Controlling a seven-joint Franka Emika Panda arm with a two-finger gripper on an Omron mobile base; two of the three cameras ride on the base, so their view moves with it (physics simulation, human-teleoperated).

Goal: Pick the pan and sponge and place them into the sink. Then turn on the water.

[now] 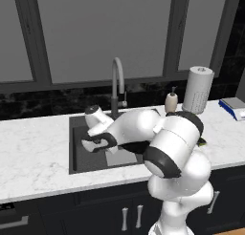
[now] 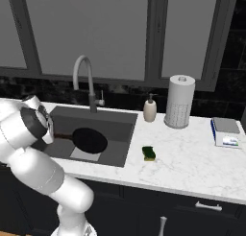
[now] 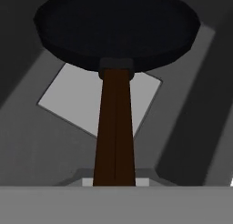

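The black pan (image 2: 90, 140) is inside the dark sink (image 2: 116, 129), over its pale drain plate (image 2: 85, 156); whether it touches the bottom I cannot tell. Its reddish-brown handle (image 3: 114, 127) runs from the pan (image 3: 116, 27) straight down into my gripper (image 3: 114, 181), which is shut on the handle's end. My arm bends down into the sink (image 1: 72, 145) from the right. The green and yellow sponge (image 2: 149, 153) lies on the marble counter just right of the basin, apart from the gripper. No water is in view at the faucet (image 2: 82, 76).
Right of the sink on the counter stand a beige soap bottle (image 2: 150, 109) and a paper towel roll (image 2: 179, 101). A flat scale (image 2: 226, 133) lies at the far right. The faucet (image 1: 117, 81) rises at the basin's back edge. Dark window frames back the counter.
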